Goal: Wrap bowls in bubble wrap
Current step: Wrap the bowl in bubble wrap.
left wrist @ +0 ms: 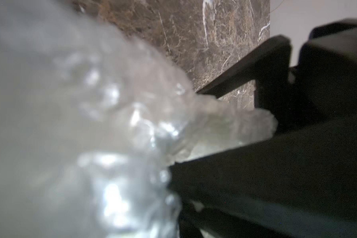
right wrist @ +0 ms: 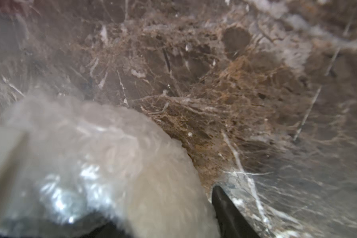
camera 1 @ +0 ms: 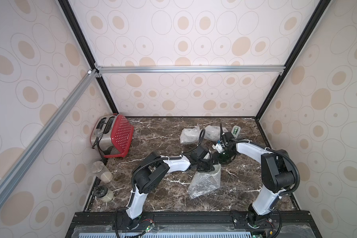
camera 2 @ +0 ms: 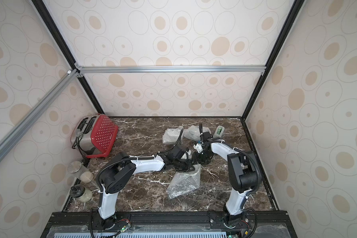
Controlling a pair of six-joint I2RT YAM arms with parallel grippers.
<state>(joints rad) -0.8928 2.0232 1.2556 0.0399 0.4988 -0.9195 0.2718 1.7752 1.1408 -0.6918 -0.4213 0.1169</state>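
A sheet of bubble wrap (camera 1: 205,182) (camera 2: 184,182) lies mid-table, its far end lifted into a bundle between both grippers. My left gripper (camera 1: 210,164) (camera 2: 191,164) is shut on that bundle; the film (left wrist: 80,123) fills the left half of the left wrist view. My right gripper (camera 1: 221,159) (right wrist: 153,222) is closing round the same bundle (right wrist: 103,164) from the other side, one black finger (right wrist: 229,212) against the film. A cream-white bowl (right wrist: 165,195) shows dimly through the wrap. Two more bubble wrap bundles (camera 1: 190,135) (camera 1: 212,131) rest at the back; whatever is inside them is hidden.
A steel toaster (camera 1: 103,134) leans in a tipped red basket (camera 1: 122,138) at the back left. Two glass jars (camera 1: 102,172) (camera 1: 104,193) lie along the left edge. A small white and green device (camera 1: 236,130) stands at the back right. Walls close in three sides.
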